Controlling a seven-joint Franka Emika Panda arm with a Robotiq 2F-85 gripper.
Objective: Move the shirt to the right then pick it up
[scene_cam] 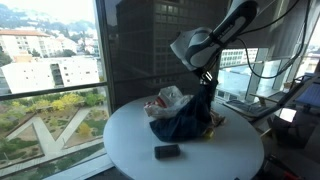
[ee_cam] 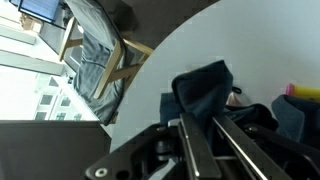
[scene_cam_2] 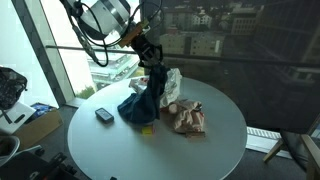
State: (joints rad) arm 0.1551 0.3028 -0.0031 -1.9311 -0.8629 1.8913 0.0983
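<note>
The shirt is dark blue cloth [scene_cam: 185,118] on the round white table [scene_cam: 130,140]. My gripper [scene_cam: 207,88] is shut on its top and lifts part of it, so it hangs in a peak while its lower part rests on the table. It shows the same way in an exterior view, the shirt [scene_cam_2: 143,103] hanging from my gripper [scene_cam_2: 155,72]. In the wrist view the two fingers [ee_cam: 208,128] pinch a fold of the blue shirt [ee_cam: 200,88].
A white crumpled plastic bag [scene_cam_2: 171,84] and a pinkish patterned cloth [scene_cam_2: 186,118] lie beside the shirt. A small dark block [scene_cam_2: 104,115] and a small yellow item [scene_cam_2: 147,129] lie on the table. A window runs behind, and a wooden chair [ee_cam: 95,60] stands beyond the table edge.
</note>
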